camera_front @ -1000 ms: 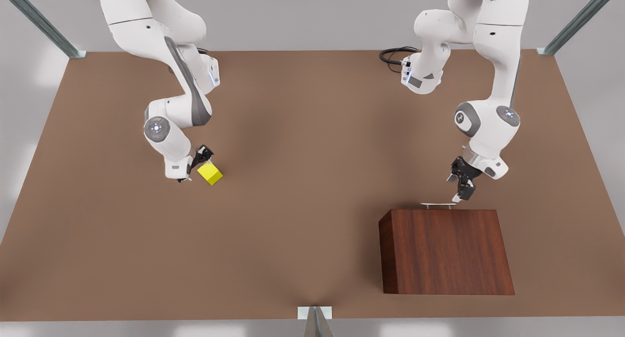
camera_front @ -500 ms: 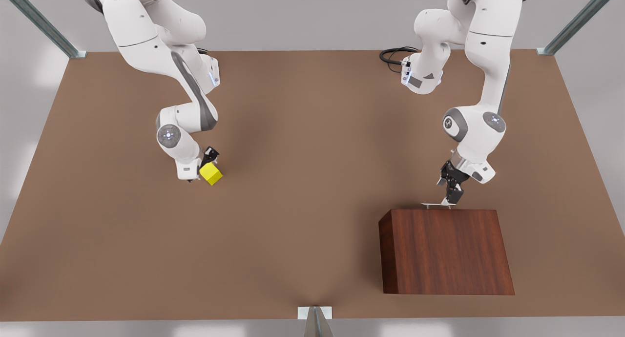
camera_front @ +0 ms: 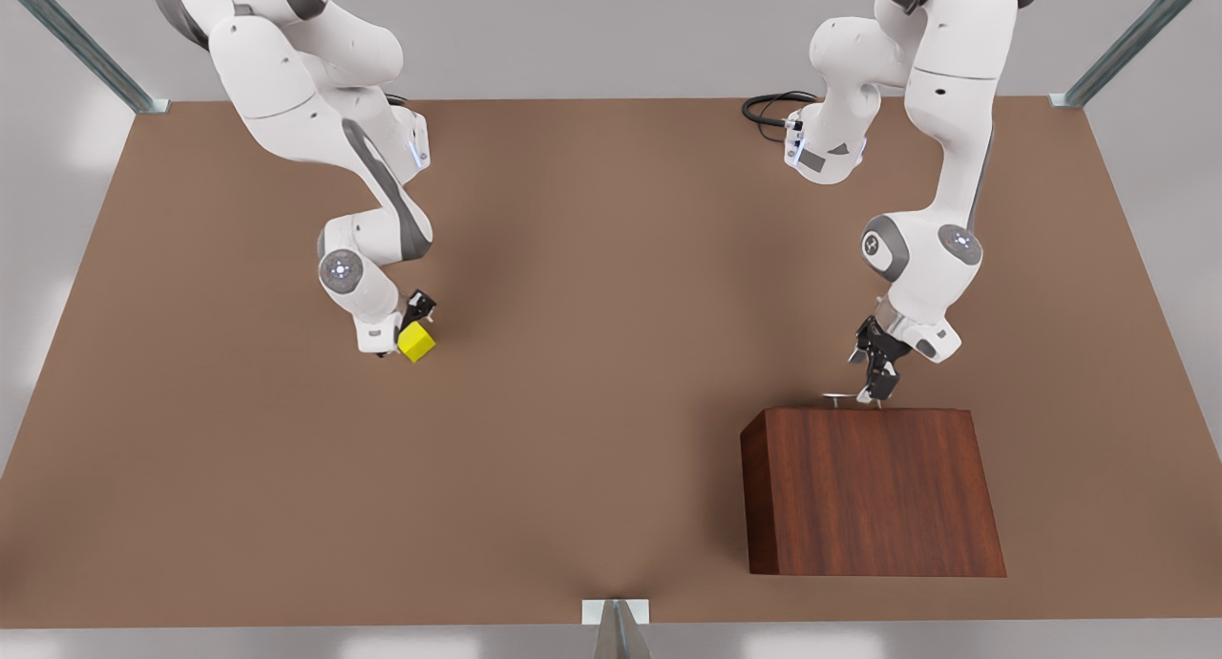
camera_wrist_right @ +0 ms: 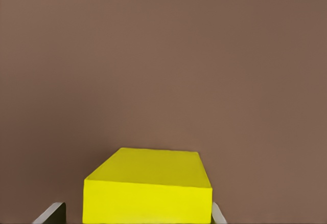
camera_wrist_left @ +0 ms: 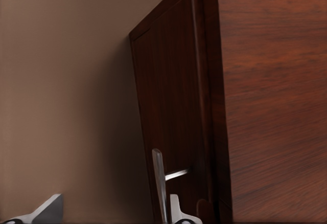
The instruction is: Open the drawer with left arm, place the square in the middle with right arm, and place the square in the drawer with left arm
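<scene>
The yellow square [camera_front: 417, 343] rests on the brown tabletop at the front view's left. My right gripper [camera_front: 405, 329] stands open over it, a finger on either side. In the right wrist view the square [camera_wrist_right: 148, 188] fills the space between the fingertips [camera_wrist_right: 52, 214], with a small gap on one side. At the front view's right stands the wooden cabinet [camera_front: 874, 492], its drawer [camera_wrist_left: 173, 106] shut. My left gripper [camera_front: 874, 382] hangs open at the silver handle [camera_front: 838, 398]. The left wrist view shows the handle [camera_wrist_left: 159, 183] between the fingers [camera_wrist_left: 48, 211].
A black cable [camera_front: 769, 113] lies by the arm base at the back of the table. Metal frame posts [camera_front: 616, 626] stand at the table's front edge and back corners. Bare tabletop [camera_front: 592, 353] lies between the two arms.
My right gripper has slid over the square, which now sits between its fingers. My left gripper has moved down and toward the front view's left, onto the handle.
</scene>
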